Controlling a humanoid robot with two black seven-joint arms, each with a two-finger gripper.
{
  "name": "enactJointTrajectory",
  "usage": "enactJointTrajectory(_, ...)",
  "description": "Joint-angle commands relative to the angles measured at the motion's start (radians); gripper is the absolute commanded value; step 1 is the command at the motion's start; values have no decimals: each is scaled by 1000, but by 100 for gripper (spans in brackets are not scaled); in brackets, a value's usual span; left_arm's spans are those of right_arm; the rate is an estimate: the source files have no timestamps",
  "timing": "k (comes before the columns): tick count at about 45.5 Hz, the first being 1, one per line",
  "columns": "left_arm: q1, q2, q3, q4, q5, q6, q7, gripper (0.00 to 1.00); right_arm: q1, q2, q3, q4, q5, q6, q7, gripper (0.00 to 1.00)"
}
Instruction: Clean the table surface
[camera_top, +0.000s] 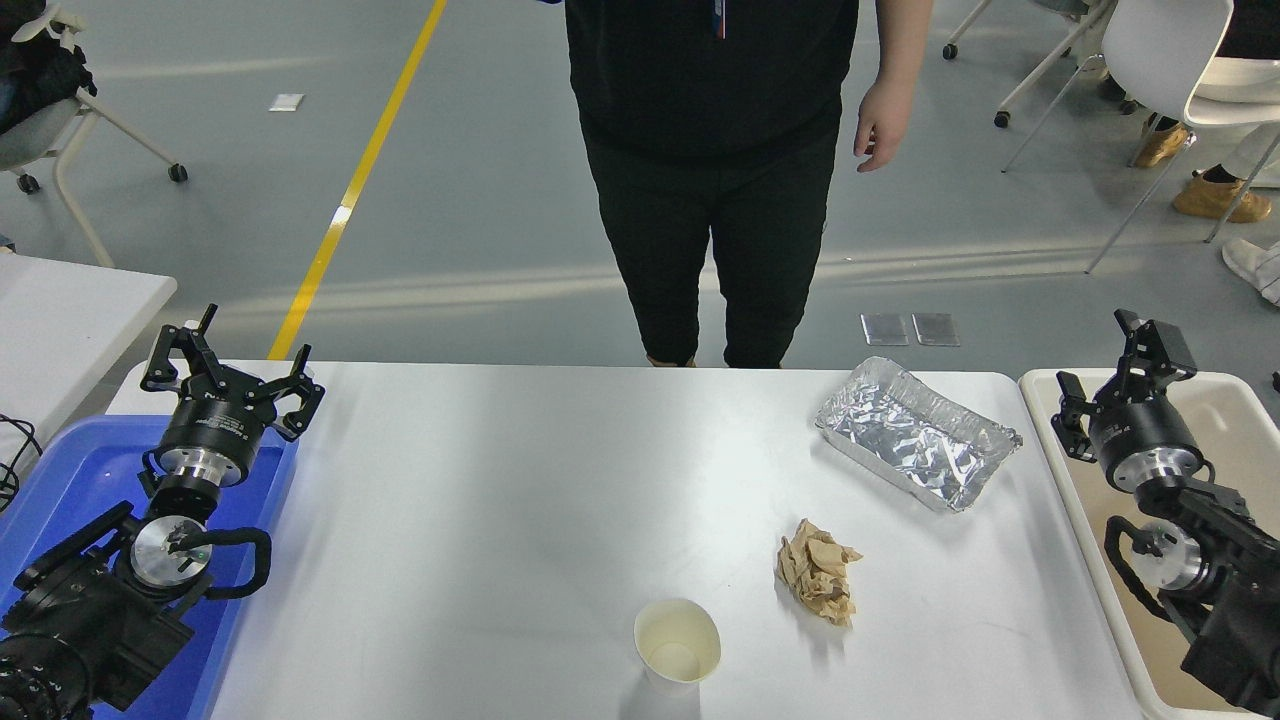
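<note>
The white table surface (500, 480) fills the middle of the head view. On it lie a crumpled brown paper wad (818, 570), an empty paper cup (678, 645) standing upright near the front edge, and an empty foil tray (915, 432) at the far right. My left gripper (232, 365) hangs open over the blue bin at the left, holding nothing. My right gripper (1110, 375) sits over the beige bin at the right edge, well clear of the foil tray, its fingers spread with nothing between them.
A blue bin (60, 480) lies under the left arm and a beige bin (1235, 420) under the right arm. A person in black (715, 180) stands at the table's far edge, one hand (880, 125) hanging. A smaller white table (60, 310) is at the left.
</note>
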Motion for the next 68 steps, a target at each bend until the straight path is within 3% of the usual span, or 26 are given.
enactJointTrajectory(1,0,0,0,1,0,-1,-2,100,-2,-1,-1,-1,0,0,0,99)
enactJointTrajectory(44,0,0,0,1,0,0,0,100,14,1,4,-3,0,-14,-2,98)
enactJointTrajectory(57,0,0,0,1,0,-1,0,100,101,-12,-4,-1,-11,-8,-11,98)
enactJointTrajectory(68,0,0,0,-1,0,0,0,100,231,-145,-284,33,-8,52,-40,99)
